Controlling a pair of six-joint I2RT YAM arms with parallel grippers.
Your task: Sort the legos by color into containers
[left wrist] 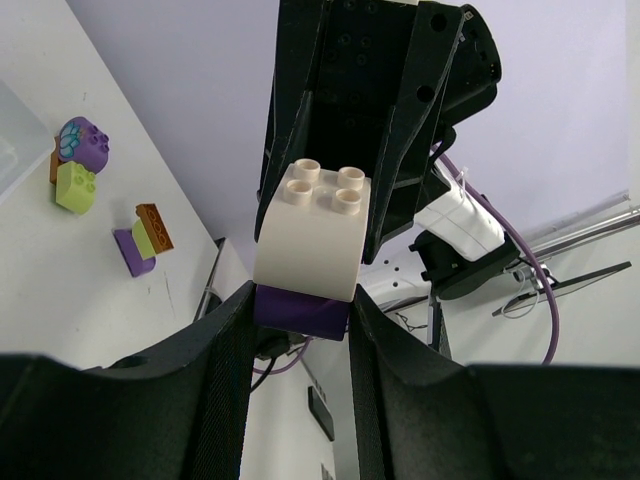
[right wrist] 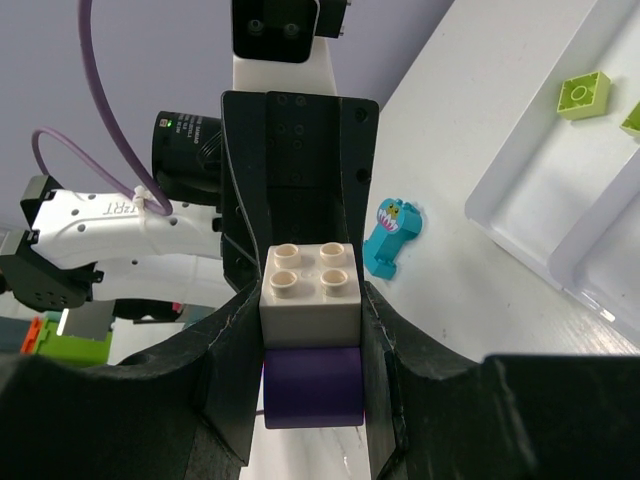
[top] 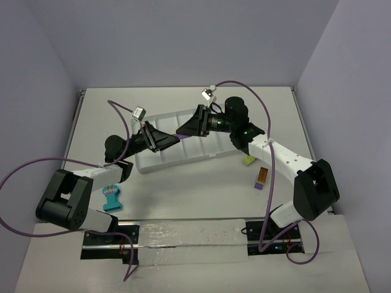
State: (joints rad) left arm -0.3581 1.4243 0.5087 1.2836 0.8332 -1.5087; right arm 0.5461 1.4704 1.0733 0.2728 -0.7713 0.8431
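Note:
A tan lego stuck to a purple lego hangs in the air over the white tray, held between both arms. My left gripper is shut on the purple piece, also seen as a purple sliver from above. My right gripper is shut on the tan lego, with the purple lego lower between its fingers. The two grippers meet tip to tip above the tray. Two lime green legos lie in a tray compartment.
A teal comb-like lego lies on the table left of the tray, also in the right wrist view. Right of the tray are a lime lego and an orange-brown and purple stack. Purple cables arc over the table.

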